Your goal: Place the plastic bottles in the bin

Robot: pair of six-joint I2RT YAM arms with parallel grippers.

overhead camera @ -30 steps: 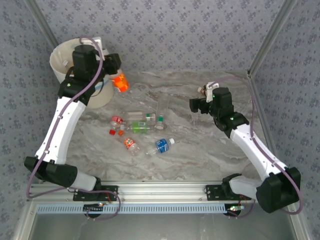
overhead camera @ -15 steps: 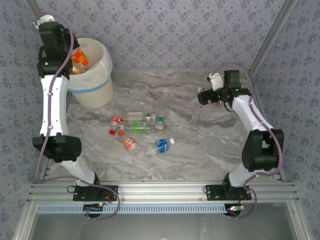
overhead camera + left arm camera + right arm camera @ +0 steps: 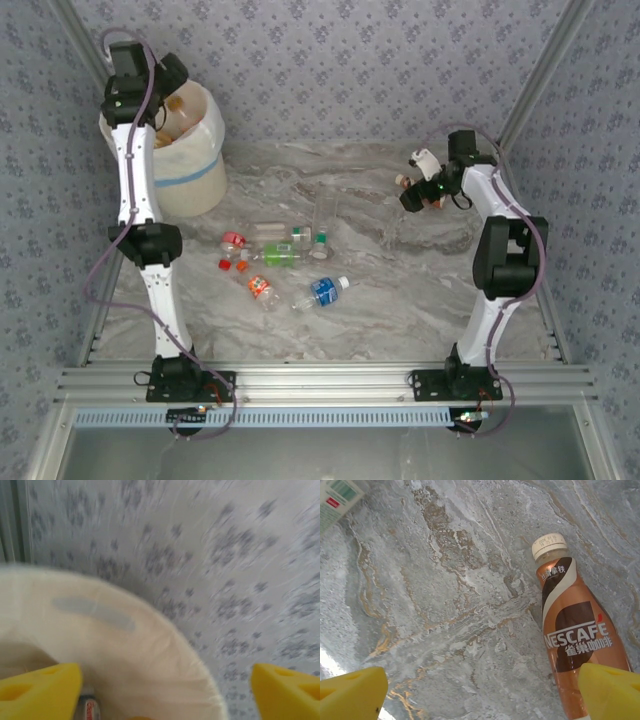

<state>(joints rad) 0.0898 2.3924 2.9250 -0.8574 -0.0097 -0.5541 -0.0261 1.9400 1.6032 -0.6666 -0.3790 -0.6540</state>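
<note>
I'm hovering my left hand [image 3: 162, 692], spread open and empty, over the round cream-white bag-lined bin [image 3: 190, 172]. My right hand [image 3: 482, 695], also spread wide, is hanging above a brown-labelled plastic coffee bottle [image 3: 572, 630] lying on the marble counter [image 3: 445, 595]. It's sitting off-centre towards one fingertip, so I'm risking rolling it away when closing.

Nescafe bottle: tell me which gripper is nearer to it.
Right. The right gripper hangs open above the Nescafe bottle lying on the table; the left gripper is far across the table, over the bin.
</note>
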